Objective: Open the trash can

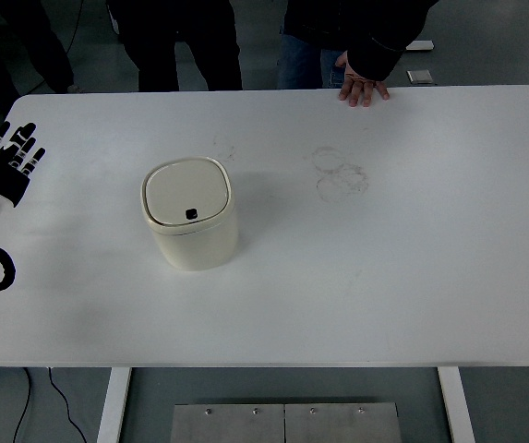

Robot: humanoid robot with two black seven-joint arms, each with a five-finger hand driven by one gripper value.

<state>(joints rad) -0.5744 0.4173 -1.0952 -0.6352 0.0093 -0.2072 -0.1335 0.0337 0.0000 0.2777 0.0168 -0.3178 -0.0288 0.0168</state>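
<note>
The trash can (190, 225) stands upright on the white table (412, 277), left of centre, lid closed — a small dark button sits at the near edge of the lid. The left hand (6, 164) lies at the table's far-left edge, fingers extended and spread, gripping nothing, well apart from the can. At the far edge, right of centre, a person's hand (364, 89) rests on the tabletop. Faint ring marks (340, 173) show right of the can.
</note>
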